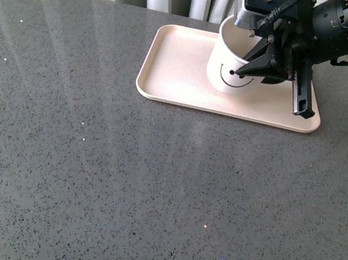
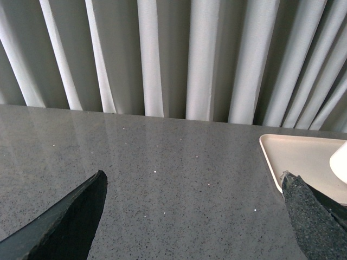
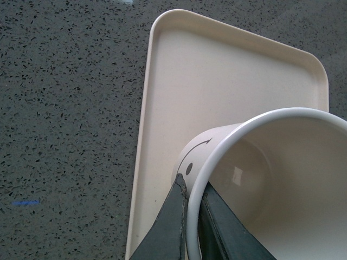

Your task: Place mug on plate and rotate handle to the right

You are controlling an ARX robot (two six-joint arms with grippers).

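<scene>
Table [image 1: 116, 194] open up front; right end effector [image 3: 194, 190] clamps mug [image 1: 226, 55] rim over plate [image 1: 171, 69]; left end effector [image 2: 193, 184] spread.

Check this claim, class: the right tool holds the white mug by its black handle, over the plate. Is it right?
Not quite. The right tool holds the white mug by its rim, pinching the wall from inside and outside, as the right wrist view shows. It is over the plate.
</scene>
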